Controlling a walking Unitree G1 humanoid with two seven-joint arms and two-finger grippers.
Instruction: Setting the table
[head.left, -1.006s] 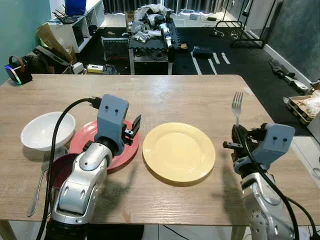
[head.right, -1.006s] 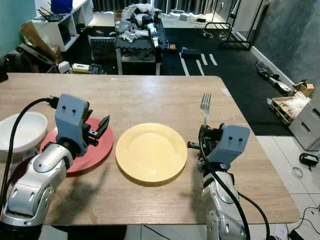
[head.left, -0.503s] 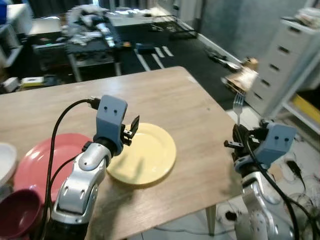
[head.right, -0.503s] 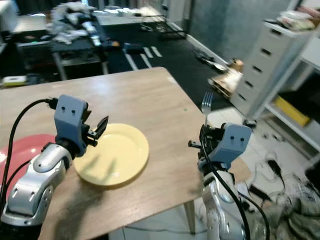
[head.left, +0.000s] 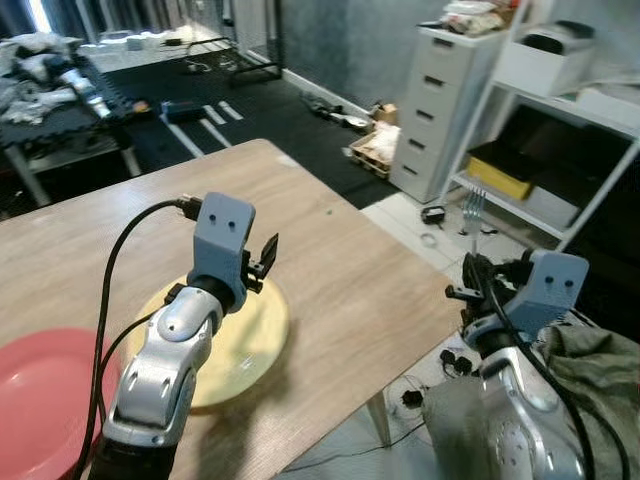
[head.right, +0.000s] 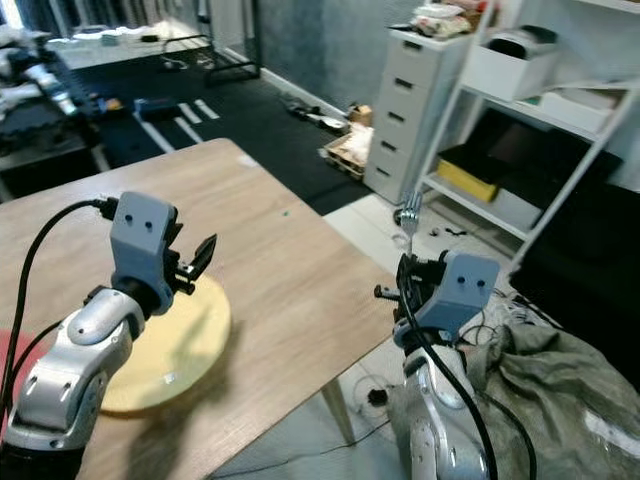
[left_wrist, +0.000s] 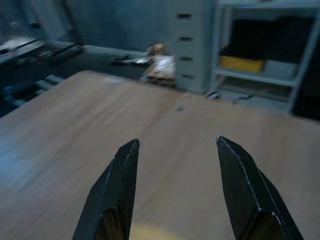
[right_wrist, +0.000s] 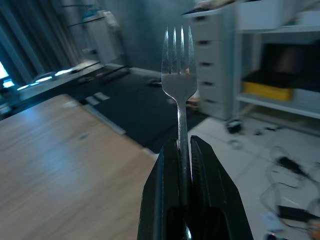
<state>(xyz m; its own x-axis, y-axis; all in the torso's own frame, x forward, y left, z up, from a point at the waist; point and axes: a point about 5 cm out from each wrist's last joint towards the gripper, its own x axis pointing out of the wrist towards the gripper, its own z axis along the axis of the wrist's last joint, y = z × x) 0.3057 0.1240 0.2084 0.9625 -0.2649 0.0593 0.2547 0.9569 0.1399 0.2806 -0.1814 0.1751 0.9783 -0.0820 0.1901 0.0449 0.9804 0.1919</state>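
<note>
My right gripper (head.left: 478, 278) is shut on a silver fork (head.left: 473, 210), held upright with its tines up, out past the table's right edge. In the right wrist view the fork (right_wrist: 180, 85) stands straight between the closed fingers (right_wrist: 165, 180). My left gripper (head.left: 266, 256) is open and holds nothing, raised over the far rim of the yellow plate (head.left: 245, 345). A red plate (head.left: 40, 400) lies to the left of the yellow one on the wooden table (head.left: 330, 260). The left wrist view looks along the spread fingers (left_wrist: 117, 185) across bare tabletop (left_wrist: 170, 120).
Right of the table stand a white drawer cabinet (head.left: 440, 95) and a white shelf unit (head.left: 590, 140) with a yellow box (head.left: 505, 165). A grey cloth heap (head.left: 595, 360) and cables (head.left: 430, 215) lie on the floor. The table's corner (head.left: 440, 300) is just left of my right arm.
The whole view has swung to the right: the white bowl has left the picture and the shelves have come in. Both arms keep their pose, and the fork stays gripped.
</note>
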